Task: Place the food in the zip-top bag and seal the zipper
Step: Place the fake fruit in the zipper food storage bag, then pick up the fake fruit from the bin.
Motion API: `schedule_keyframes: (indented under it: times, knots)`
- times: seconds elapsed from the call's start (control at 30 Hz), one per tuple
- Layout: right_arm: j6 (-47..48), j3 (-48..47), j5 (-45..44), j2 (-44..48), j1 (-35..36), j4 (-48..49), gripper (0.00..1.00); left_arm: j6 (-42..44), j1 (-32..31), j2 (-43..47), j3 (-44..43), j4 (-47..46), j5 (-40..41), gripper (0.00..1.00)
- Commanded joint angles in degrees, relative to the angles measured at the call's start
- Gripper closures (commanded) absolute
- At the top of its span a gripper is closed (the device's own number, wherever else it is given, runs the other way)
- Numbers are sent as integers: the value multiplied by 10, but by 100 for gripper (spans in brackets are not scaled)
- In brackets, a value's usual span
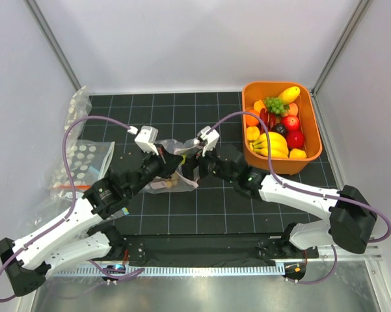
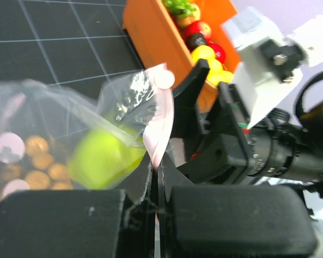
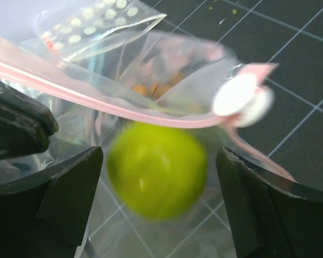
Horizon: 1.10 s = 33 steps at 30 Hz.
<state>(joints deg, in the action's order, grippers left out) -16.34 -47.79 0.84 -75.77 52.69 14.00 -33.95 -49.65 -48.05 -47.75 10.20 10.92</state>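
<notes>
Zip-top bag (image 3: 166,64): left claw (image 2: 156,201) pinches zipper (image 2: 160,126); right claw (image 3: 160,158) wide, green fruit (image 3: 156,172) between.

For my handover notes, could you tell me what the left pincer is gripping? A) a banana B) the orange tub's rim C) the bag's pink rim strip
C: the left wrist view shows the left pincer closed on the pink zipper strip of the zip-top bag.

Orange tub (image 1: 293,166) at far right on black grid mat (image 1: 202,208); spare dotted bags (image 1: 84,159) at mat's left edge.
</notes>
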Motion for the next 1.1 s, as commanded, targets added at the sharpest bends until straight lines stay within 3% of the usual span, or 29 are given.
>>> schedule_keyframes:
  times: [0.0, 0.17, 0.33, 0.6, 0.83, 1.07]
  knots:
    - [-8, 2, -52, 31, 1, 45, 5, -2, -3, 14, -7, -8, 64, 100]
    - [-6, 16, -66, 69, 1, 47, 5, -7, -2, 3, -13, 24, 150, 100]
    - [3, 23, -93, 116, 1, 31, 17, -7, -2, -8, -17, 33, 187, 100]
    - [-3, 16, -308, 195, -21, -56, 41, -4, -2, -20, -16, 33, 191, 100]
    - [-53, 12, -411, 254, -120, -152, 40, -1, -3, -63, -17, 20, 186, 100]
    - [-73, 23, -455, 256, -206, -144, 36, 6, -2, -81, -8, -9, 177, 100]
